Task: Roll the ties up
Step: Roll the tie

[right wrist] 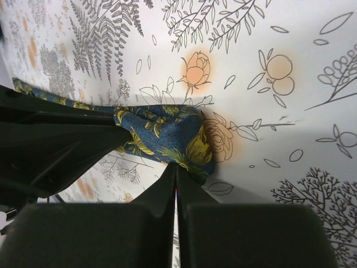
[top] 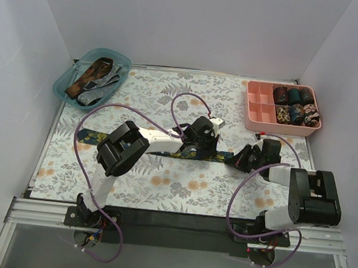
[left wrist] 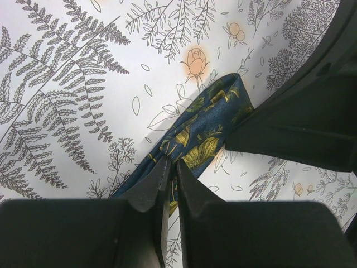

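A navy yellow-flowered fabric necktie (top: 92,136) is laid flat across the fern-printed mat (top: 161,183), from 9 to 3 o'clock. Its full length is shown only overhead; in the wrist views its 3 o'clock end is seen doubled into a soft fold. The left gripper (left wrist: 173,163) is clenched on the fabric near that end. The right gripper (right wrist: 175,166) is closed at the fold's 6 o'clock edge.

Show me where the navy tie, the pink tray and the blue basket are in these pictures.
navy tie (left wrist: 201,131): left wrist view, on its flowered fabric near the fold.
pink tray (top: 282,127): top external view, on its near wall.
blue basket (top: 66,77): top external view, on its left wall.
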Controlling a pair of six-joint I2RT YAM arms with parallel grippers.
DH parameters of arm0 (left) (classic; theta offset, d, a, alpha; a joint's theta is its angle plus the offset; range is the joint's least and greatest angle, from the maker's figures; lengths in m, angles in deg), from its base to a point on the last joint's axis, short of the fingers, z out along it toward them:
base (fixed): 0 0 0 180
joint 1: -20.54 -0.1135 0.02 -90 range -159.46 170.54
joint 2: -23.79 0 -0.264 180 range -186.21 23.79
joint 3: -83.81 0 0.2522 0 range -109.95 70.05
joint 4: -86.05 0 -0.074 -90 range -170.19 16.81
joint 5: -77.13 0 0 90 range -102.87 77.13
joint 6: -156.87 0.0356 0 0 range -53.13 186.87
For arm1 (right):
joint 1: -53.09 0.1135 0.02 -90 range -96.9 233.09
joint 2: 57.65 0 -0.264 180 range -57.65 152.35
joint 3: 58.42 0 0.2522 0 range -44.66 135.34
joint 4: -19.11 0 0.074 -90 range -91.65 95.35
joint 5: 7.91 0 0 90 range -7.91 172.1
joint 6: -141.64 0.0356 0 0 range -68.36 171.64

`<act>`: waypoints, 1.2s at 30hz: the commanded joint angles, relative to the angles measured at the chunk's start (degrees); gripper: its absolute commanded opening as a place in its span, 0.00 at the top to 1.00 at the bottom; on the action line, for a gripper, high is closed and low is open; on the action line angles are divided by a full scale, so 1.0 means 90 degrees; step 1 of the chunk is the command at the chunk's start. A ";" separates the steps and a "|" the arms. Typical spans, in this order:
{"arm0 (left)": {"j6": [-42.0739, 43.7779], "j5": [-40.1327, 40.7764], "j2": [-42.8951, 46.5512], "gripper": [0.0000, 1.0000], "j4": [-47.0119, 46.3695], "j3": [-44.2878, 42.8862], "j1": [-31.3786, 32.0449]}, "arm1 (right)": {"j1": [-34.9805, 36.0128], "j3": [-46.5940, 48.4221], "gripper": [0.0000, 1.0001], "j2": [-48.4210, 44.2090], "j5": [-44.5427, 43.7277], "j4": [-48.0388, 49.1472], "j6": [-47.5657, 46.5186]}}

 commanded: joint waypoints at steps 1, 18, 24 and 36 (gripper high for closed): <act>0.0032 0.0173 -0.0087 0.92 0.0543 -0.0027 0.0041 | -0.0290 -0.0224 0.99 0.0313 -0.0026 0.0423 -0.0314; 0.0081 0.0105 -0.0018 0.93 0.0621 -0.0007 0.0041 | -0.0464 0.1348 0.56 -0.0986 -0.0670 -0.2214 -0.1993; 0.0110 0.0065 -0.0009 0.93 0.0621 -0.0046 0.0041 | -0.0466 0.1631 0.53 -0.0351 -0.0260 -0.2438 -0.2512; 0.0052 0.0007 -0.0038 0.93 0.0621 -0.0036 0.0041 | -0.0466 0.1641 0.59 0.0382 0.0706 -0.2058 -0.2903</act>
